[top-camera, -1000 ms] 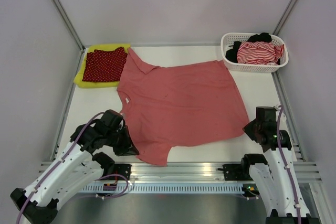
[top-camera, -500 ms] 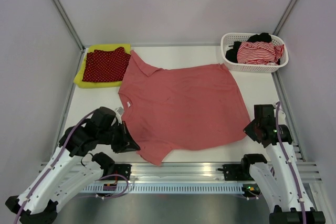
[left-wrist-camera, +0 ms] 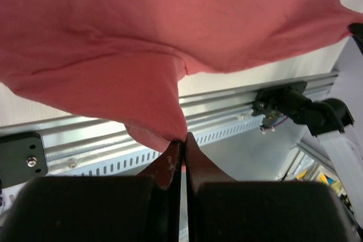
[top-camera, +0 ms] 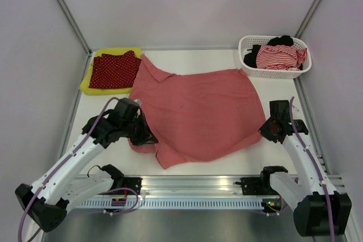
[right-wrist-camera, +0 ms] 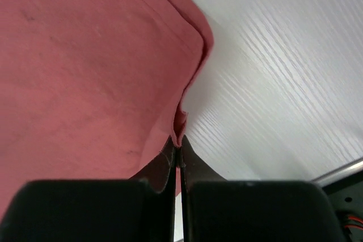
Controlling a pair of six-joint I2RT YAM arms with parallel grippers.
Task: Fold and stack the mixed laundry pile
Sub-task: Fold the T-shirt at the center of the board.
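While one shirt (top-camera: 198, 111) lies pinched (twice), two cloths (top-camera: 115, 69) sit stacked.

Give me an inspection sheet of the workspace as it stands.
Surface: white table, partly covered.
Job's things: salmon polo shirt spread out; dotted cloth on yellow garment, far left; striped piece and black piece in basket, far right.
Clutter: nothing seen.
Grippers: left pincer shut on shirt's near-left edge; right pincer shut on its near-right corner.
Cables: purple cables along both arms.
Surroundings: grey walls, metal rail at near edge.
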